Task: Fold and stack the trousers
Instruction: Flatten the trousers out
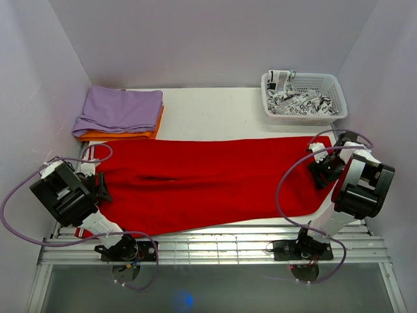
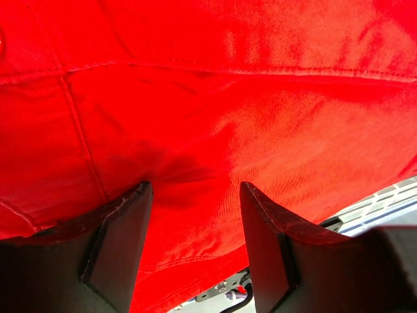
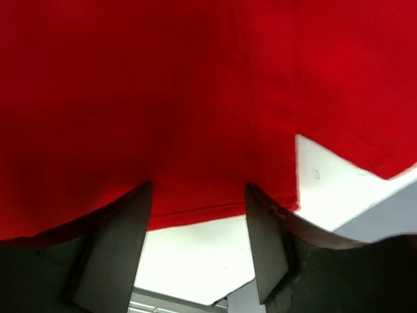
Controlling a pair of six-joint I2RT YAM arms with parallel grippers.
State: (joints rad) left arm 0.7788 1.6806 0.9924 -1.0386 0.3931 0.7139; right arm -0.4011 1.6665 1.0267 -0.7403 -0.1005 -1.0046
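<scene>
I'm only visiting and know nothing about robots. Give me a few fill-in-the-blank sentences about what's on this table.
The trousers spread across the table are ____.
The purple cloth lies on a folded cloth coloured ____.
The patterned cloth sits in a white ____.
The left gripper and right gripper each have jaws standing ____.
Missing words: red; orange; basket; open.
</scene>
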